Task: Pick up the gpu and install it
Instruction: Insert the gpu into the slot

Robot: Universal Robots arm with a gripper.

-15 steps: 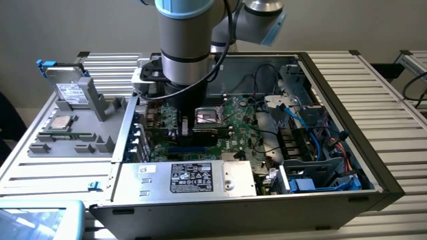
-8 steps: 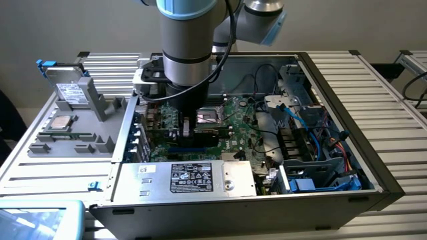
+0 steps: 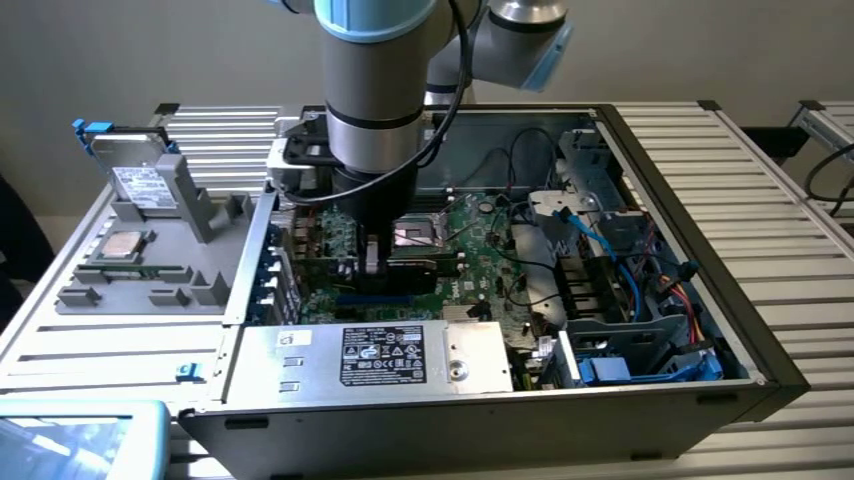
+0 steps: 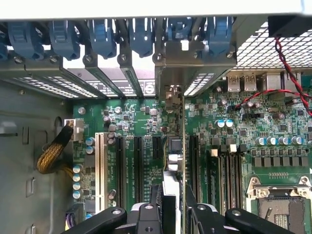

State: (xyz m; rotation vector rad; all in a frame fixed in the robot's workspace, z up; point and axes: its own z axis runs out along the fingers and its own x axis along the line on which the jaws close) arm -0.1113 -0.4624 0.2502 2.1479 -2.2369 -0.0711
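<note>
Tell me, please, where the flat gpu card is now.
The black gripper holds the gpu card on edge over the slots of the green motherboard, towards the exterior view's left of the open computer case.

Plain beige wall behind a slatted aluminium table, soft even light

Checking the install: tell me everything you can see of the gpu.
The gpu stands on edge over the expansion slots of the green motherboard, held by the pincer. Seen edge-on it is thin, with a silvery metal bracket at the end nearest the rear wall of the case. Whether it sits fully in a slot cannot be told.
</note>
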